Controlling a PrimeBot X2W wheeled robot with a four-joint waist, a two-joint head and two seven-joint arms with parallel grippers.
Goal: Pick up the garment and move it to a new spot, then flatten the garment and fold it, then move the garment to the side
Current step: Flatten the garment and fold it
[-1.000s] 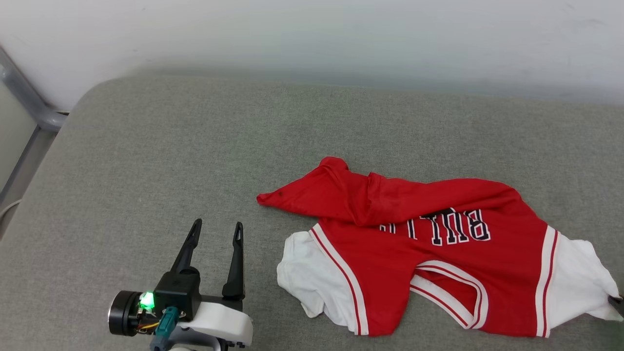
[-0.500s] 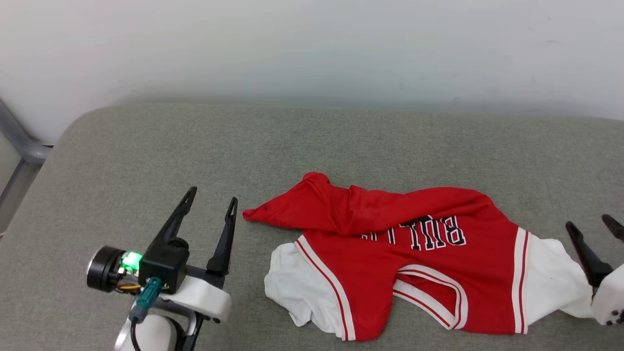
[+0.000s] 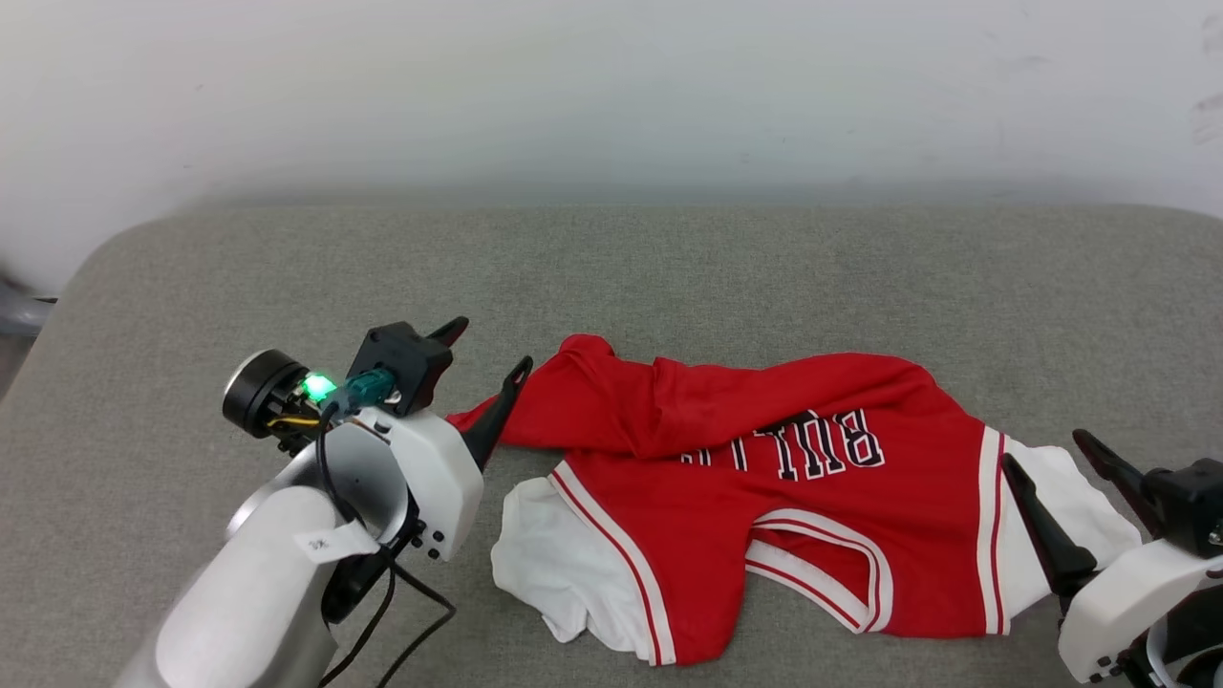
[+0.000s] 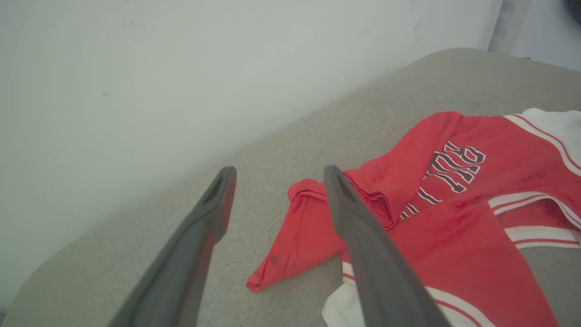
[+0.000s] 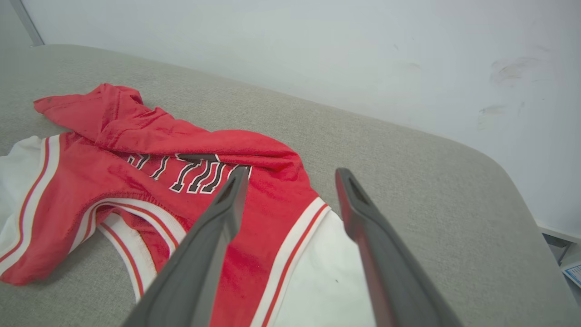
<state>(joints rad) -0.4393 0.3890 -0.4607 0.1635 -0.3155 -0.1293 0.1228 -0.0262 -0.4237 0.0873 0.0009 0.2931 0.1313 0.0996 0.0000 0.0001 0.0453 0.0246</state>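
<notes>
The garment (image 3: 764,478) is a red jersey with white sleeves and dark chest lettering. It lies rumpled on the grey cushion (image 3: 669,277), collar toward me, with its hem folded over part of the lettering. My left gripper (image 3: 493,344) is open at the garment's left red corner, both fingers well above the table. In the left wrist view the left gripper (image 4: 279,169) has that corner of the garment (image 4: 454,218) lying below its fingers. My right gripper (image 3: 1043,447) stands open over the right white sleeve. The right wrist view shows the right gripper (image 5: 292,171) empty above the garment (image 5: 136,181).
A white wall (image 3: 611,96) runs along the cushion's far edge. A grey metal bar (image 3: 14,311) shows at the far left. Bare cushion stretches behind the garment and to its left. The cushion's rounded right corner (image 5: 513,177) lies near my right gripper.
The camera has shifted. My left gripper has risen and swung right to the garment's red corner. My right gripper has come into view, open, over the right sleeve.
</notes>
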